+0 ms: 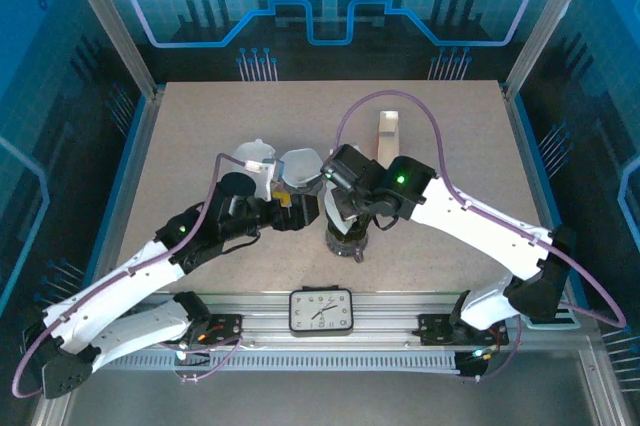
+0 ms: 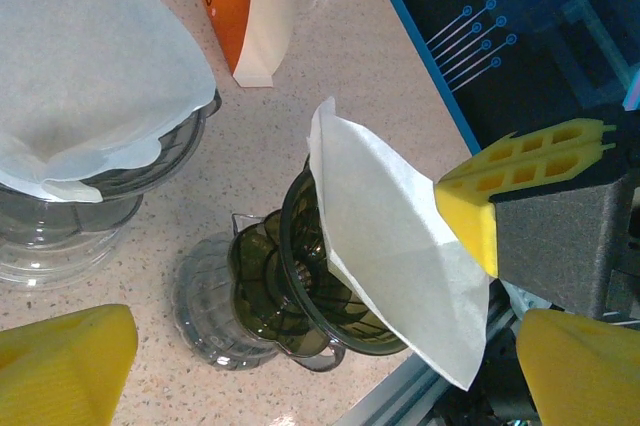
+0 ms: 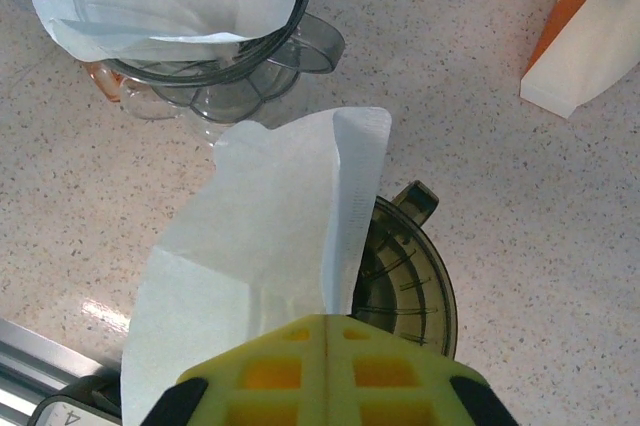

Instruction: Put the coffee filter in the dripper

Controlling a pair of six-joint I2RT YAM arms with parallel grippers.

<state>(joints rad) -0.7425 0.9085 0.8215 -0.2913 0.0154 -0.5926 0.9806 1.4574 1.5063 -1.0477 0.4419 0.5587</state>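
Note:
A folded white paper coffee filter hangs flat and tilted over the rim of the dark smoked dripper, which stands on a clear glass base. My right gripper is shut on the filter's edge, and its yellow fingers pinch the paper from the right. The filter leans across the dripper's mouth and is not seated inside. My left gripper is open, its fingers apart on either side of the dripper, touching nothing. From above, both grippers meet near the dripper.
A second, clear dripper holding its own filter stands to the left. An orange-and-white coffee bag lies further back. A clock sits on the metal rail at the near table edge.

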